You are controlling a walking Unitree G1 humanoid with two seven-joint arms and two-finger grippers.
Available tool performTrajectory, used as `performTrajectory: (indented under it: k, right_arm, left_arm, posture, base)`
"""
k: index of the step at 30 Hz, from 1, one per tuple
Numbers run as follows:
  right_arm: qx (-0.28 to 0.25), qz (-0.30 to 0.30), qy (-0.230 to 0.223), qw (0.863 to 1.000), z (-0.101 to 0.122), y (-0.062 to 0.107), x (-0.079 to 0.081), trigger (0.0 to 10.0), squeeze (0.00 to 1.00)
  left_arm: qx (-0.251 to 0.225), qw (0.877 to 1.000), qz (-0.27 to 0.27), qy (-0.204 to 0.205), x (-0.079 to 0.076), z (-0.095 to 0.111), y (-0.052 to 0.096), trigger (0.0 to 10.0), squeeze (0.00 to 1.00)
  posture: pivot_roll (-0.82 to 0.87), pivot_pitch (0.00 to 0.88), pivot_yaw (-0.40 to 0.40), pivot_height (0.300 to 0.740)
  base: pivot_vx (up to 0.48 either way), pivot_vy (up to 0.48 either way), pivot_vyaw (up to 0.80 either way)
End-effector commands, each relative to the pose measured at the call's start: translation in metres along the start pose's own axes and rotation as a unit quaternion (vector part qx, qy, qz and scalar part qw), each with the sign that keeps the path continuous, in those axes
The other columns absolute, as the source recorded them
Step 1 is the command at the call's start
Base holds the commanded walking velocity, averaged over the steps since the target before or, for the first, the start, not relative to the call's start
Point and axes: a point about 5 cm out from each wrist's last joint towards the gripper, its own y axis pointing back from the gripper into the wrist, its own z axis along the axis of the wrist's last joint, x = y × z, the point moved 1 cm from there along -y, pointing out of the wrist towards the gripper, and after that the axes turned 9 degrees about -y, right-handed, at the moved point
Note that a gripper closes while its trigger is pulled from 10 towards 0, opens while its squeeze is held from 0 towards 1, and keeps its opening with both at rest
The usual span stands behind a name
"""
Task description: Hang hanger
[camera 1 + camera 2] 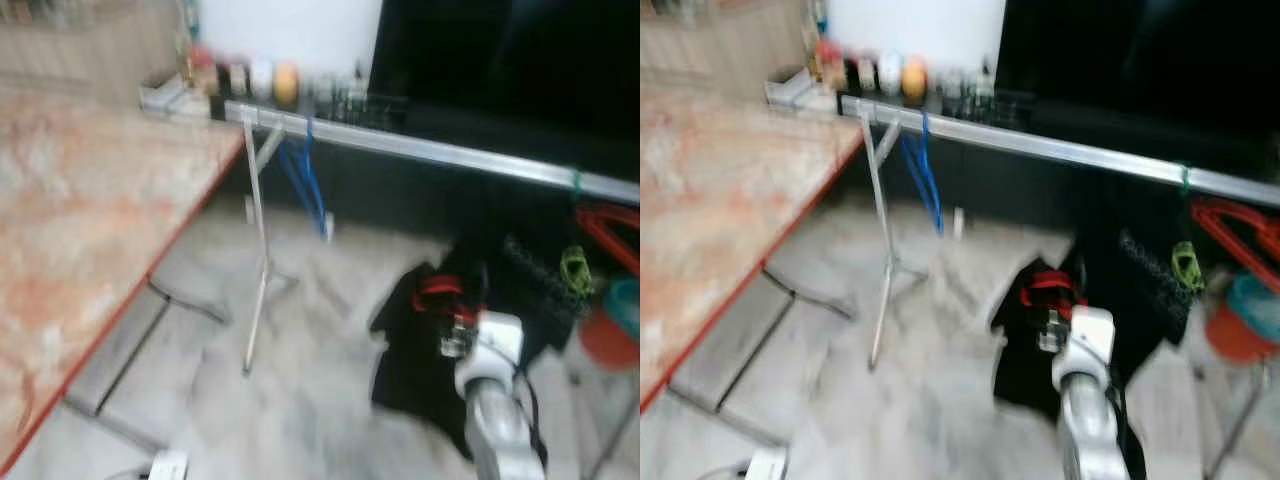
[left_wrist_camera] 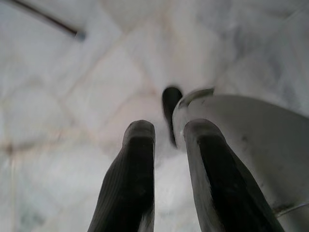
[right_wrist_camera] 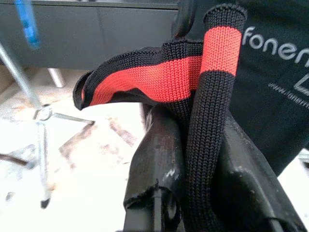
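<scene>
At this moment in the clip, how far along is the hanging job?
Done: the right gripper is shut on the black garment with a red-striped knit collar; a blue plastic hanger already hangs on the long silver metal rail.
In hand: the garment is being carried, the rail ahead.
Left: getting it onto the rail. The left gripper hangs open over the floor.

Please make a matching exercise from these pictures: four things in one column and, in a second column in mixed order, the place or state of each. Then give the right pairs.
Things:
1. blue hanger
2. black garment
3. left gripper
4. red hangers

Places or states:
A. at the rail's right end
B. held in the right gripper
C. hanging near the rail's left end
D. pointing at the floor, holding nothing

Pairs: 1-C, 2-B, 3-D, 4-A
</scene>
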Motion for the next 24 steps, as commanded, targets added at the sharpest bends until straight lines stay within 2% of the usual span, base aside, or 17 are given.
performTrajectory:
  k: [1, 24]
  right_arm:
    - [-0.01, -0.001, -0.001, 1.0, 0.0044, -0.0019, -0.0019, 10.0, 0.0]
    - [0.006, 0.005, 0.01, 1.0, 0.0048, -0.0091, -0.001, 10.0, 0.0]
  left_arm:
    - [0.012, 1.0, -0.004, 0.005, -0.0037, -0.0075, 0.0012, 10.0, 0.0]
    - [0.006, 1.0, -0.002, 0.005, -0.0017, -0.0036, 0.0005, 10.0, 0.0]
  posture:
    - [0.07, 0.0, -0.032, 0.74]
    - [0.08, 0.0, -0.032, 0.74]
  base:
    - [-0.349, 0.0, 0.0]
    - [-0.343, 0.0, 0.0]
